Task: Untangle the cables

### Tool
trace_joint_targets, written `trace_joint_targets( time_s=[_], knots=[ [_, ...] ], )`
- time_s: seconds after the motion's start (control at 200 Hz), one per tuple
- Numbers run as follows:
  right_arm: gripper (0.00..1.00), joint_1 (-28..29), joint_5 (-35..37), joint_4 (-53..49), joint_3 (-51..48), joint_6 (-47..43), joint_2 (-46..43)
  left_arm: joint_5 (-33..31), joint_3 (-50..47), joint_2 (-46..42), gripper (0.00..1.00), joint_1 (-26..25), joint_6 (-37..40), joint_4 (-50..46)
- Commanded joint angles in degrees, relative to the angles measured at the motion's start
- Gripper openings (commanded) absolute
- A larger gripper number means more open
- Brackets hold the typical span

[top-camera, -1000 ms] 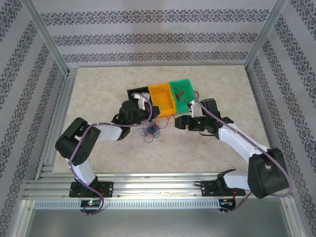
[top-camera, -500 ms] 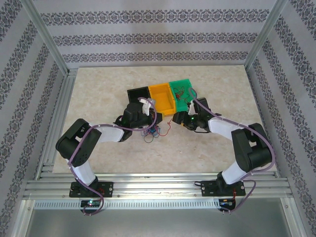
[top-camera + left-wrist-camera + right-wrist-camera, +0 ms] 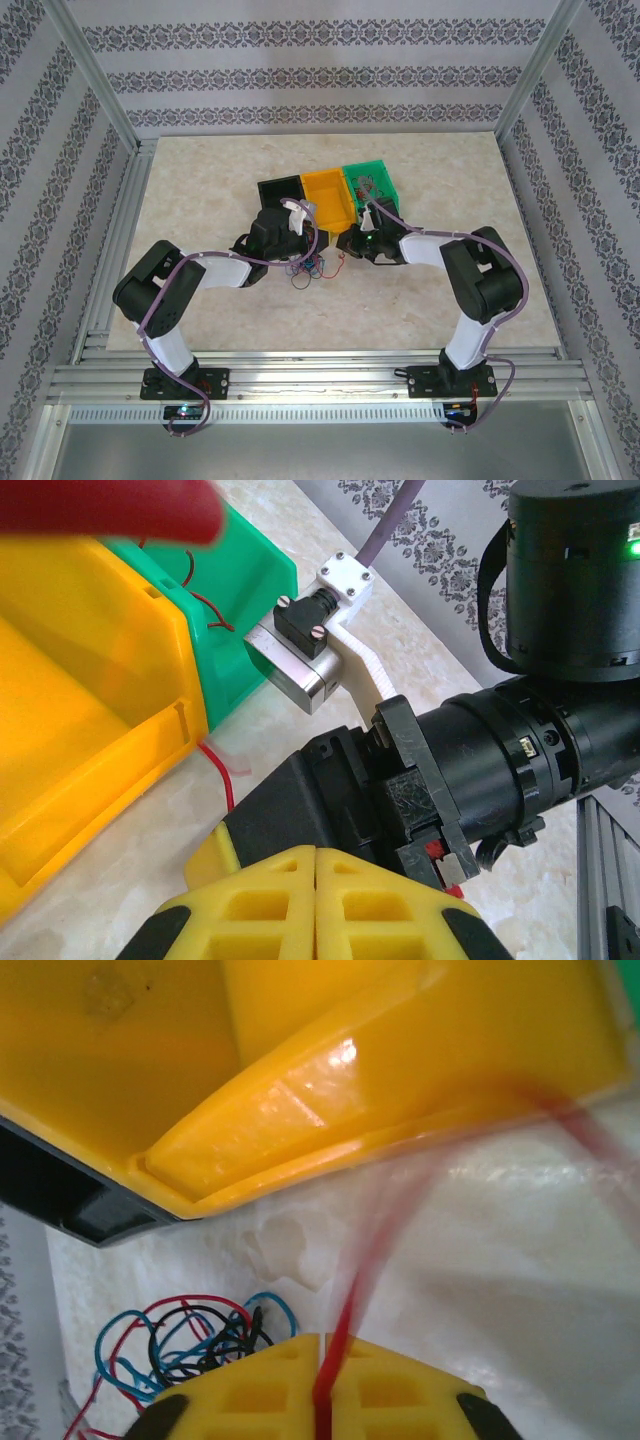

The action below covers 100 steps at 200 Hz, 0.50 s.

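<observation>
Top external view: we see the cables (image 3: 307, 267) bunched on the surface (image 3: 200, 190) just in front of the orange bin (image 3: 330, 198), under and just in front of the left end effector (image 3: 304, 248).

Left wrist view: the left end effector (image 3: 316, 900) has its jaws pressed together in front of the orange bin (image 3: 90, 730); we cannot tell whether it holds anything.

Right wrist view: the right end effector (image 3: 322, 1390) is clamped on a red cable (image 3: 352, 1285) that runs up toward the orange bin (image 3: 300, 1060). The rest of the cables (image 3: 190, 1345) lie in front of that bin.
</observation>
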Motion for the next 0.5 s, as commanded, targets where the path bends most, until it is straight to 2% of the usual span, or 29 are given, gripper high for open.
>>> trace_joint_targets(
  time_s=[0.0, 0.3, 0.495],
  knots=[
    [0.0, 0.02, -0.96, 3.52, -1.4, -0.75, -2.45, -1.12, 0.26, -0.43, 0.0, -0.67, 1.24, -0.06],
    [0.0, 1.23, -17.22, 3.41, -7.58, -10.14, -13.71, -0.77, 1.44, 0.08, 0.0, -0.67, -0.45, 3.28],
    [0.0, 3.02, -25.47, 3.56, -9.29, -11.99, -17.89, 1.04, 3.53, 1.22, 0.0, -0.5, -3.59, 7.39]
  ],
)
